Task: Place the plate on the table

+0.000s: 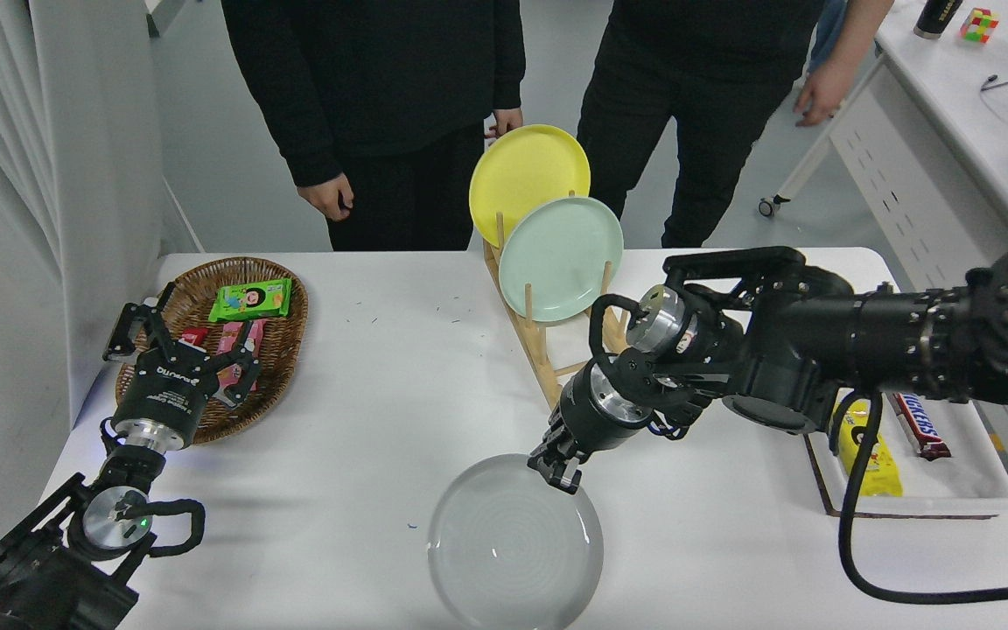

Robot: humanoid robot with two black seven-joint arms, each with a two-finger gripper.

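The right gripper [554, 471] pinches the grey plate [514, 542] by its one-o'clock rim, apparently just above the table [364, 420] near the six-o'clock edge, mid-placement; next comes lowering flat, then releasing, while the left gripper [178, 337] sits spread at eight o'clock.
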